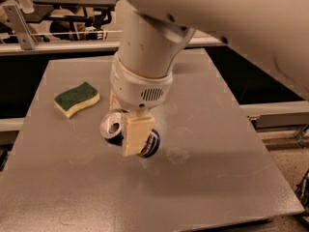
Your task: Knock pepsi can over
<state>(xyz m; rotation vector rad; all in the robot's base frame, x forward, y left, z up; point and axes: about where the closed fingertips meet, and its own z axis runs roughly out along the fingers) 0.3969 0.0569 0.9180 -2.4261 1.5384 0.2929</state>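
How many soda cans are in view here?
1. The pepsi can is held tilted above the middle of the table, right of the sponge, partly behind the end effector. The big arm may hide others.

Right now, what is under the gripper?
Under the gripper is the grey table; the pepsi can is held in the gripper, tilted, with its silver top showing. The gripper covers the can's middle, and the can is clear of the table.
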